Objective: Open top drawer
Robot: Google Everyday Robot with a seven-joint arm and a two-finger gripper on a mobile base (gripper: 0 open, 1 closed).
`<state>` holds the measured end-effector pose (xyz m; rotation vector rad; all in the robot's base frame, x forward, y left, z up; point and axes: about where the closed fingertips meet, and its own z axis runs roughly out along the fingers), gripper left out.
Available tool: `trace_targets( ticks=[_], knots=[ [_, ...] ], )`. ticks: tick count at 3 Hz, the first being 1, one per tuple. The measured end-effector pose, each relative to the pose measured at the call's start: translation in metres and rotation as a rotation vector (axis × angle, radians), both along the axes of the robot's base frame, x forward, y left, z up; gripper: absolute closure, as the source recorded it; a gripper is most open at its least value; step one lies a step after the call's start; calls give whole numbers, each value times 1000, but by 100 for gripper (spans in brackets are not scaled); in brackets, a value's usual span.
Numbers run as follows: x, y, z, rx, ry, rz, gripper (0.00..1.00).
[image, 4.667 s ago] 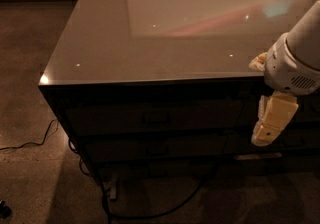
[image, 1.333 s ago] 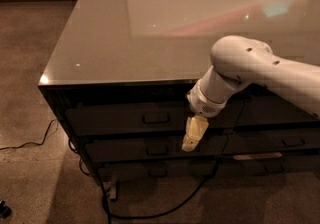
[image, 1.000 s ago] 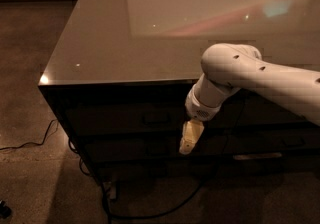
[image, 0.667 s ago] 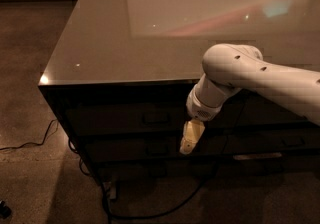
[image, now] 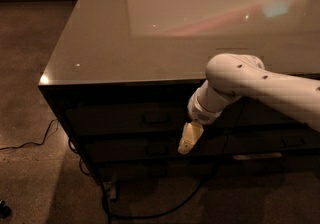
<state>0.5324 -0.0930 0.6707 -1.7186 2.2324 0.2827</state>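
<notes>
The wide, dark grey-black top drawer sits shut in the upper row under the table's edge, its front flush with the fronts around it and its small loop handle at its middle. The pale cream-yellow hand hangs pointing down in front of the drawer fronts, just right of and below that handle, so that its tip lies over the second row rather than over the top drawer. It looks apart from the handle, though whether it touches the fronts behind it cannot be told, and the hand is fully apart, though it shows only as one pale wedge. The thick white arm comes in from the right edge, where it is cut off, bends at a rounded joint by the table's front edge and covers the right end of the top drawer and part of the neighbouring column. The lower drawer rows are very dark and their handles barely stand out. A pale strip shows on a right-hand front. The glossy grey-brown table carries a broad bright reflection. On the speckled brown floor, a thin black cable trails left, and a thicker black cable loops below the table near a small pale block.
</notes>
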Motion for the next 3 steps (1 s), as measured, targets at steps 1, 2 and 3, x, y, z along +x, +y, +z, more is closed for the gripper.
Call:
trace_targets(
  ticks=[1,2,3],
  knots=[
    [6,5,-3,12,-39,-32,0],
    [9,8,-3,17,-80,-55,0],
    [14,14,-2,29,-114,-59,0]
  ],
)
